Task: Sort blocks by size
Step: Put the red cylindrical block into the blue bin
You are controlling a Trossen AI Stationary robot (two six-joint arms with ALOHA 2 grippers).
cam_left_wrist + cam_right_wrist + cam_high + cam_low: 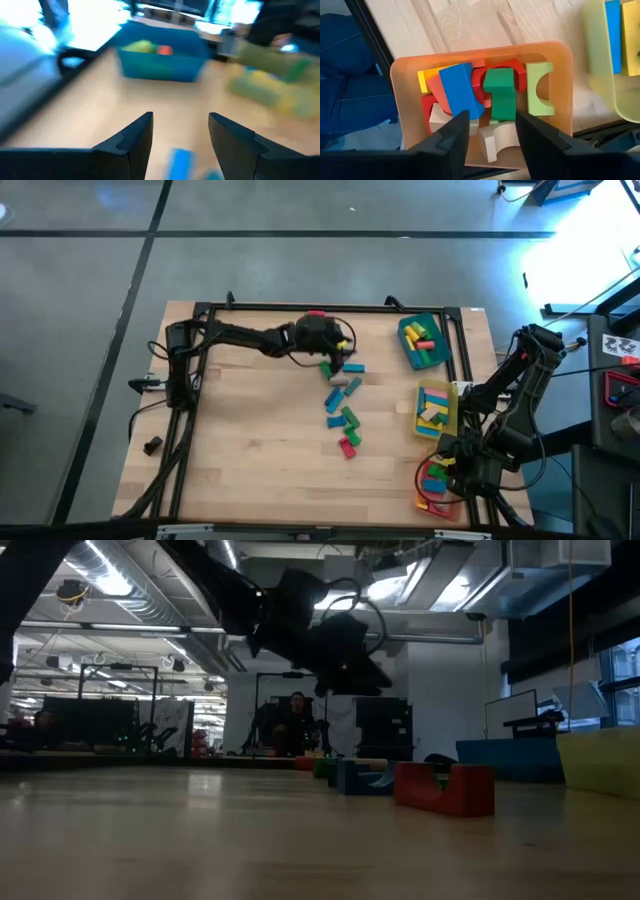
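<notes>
— Where are the blocks?

— A loose run of blocks (343,402) lies mid-table; others fill the orange tray (407,75). My right gripper (490,137) hangs spread and empty over that tray.

— And the left?

— My left gripper (180,137), spread, hovers above a blue block (180,162). I'd straddle it squarely before closing.

Glare top right overhead, low view dim, left wrist blurred
</notes>
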